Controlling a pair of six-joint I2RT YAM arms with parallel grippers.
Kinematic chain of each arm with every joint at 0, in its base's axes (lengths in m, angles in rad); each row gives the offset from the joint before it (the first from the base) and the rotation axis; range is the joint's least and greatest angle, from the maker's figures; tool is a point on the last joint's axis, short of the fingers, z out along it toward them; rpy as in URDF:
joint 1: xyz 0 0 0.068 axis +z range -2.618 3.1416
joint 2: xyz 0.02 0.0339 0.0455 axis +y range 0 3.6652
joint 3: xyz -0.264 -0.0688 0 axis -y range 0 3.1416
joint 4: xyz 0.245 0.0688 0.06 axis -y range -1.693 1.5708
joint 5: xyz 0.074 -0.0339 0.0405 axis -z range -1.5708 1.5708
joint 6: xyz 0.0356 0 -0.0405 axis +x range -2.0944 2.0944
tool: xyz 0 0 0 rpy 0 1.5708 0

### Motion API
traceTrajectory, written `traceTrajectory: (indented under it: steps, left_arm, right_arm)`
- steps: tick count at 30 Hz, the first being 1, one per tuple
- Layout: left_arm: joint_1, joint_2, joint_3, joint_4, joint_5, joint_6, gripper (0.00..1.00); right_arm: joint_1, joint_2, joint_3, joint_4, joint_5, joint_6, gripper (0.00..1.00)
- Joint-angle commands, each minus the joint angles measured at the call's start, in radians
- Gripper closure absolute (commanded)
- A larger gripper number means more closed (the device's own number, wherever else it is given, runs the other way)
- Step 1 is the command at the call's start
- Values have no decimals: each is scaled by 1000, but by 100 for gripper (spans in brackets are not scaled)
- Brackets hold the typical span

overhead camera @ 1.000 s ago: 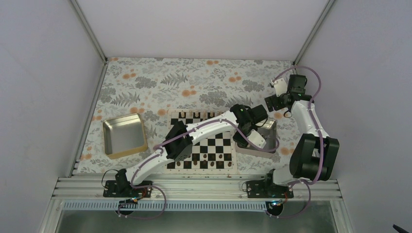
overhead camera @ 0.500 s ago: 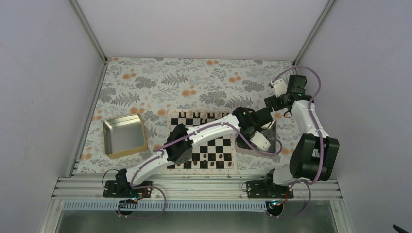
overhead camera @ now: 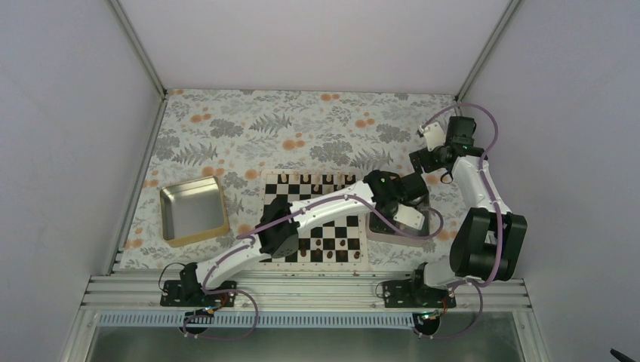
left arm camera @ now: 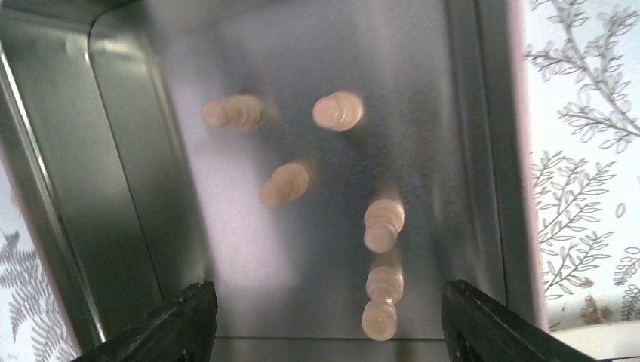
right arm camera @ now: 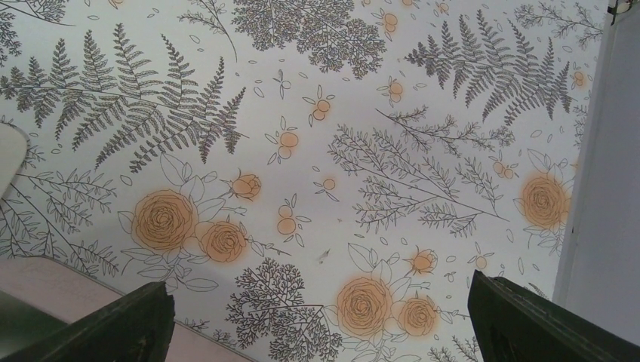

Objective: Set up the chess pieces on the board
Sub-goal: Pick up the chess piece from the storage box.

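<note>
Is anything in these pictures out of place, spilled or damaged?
Nothing stands out. The pale chess pieces sit scattered inside the steel tray right of the board, all within its walls as far as shown. The wrist view is blurred, so I cannot tell whether they stand or lie.

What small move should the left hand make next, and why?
Probably lower around one pale chess piece, ready to close: the left hand hangs open above the steel tray, nothing between its fingers, with several such pieces lying loose below.
</note>
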Motion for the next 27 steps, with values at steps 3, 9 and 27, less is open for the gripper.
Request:
traceTrajectory:
  steps: [3,9,27]
  left_arm:
    - [17,-22,23,-42,-57,-88,33]
    - [21,-15,21,-78,-23,-56,41]
    - [30,21,18,-128,16,24,45]
  right_arm:
    - [4,-25,-1,-7,-18,6,0]
    - [7,-23,3,-14,-16,7,0]
    - [22,3,-2,-15,-3,2,0]
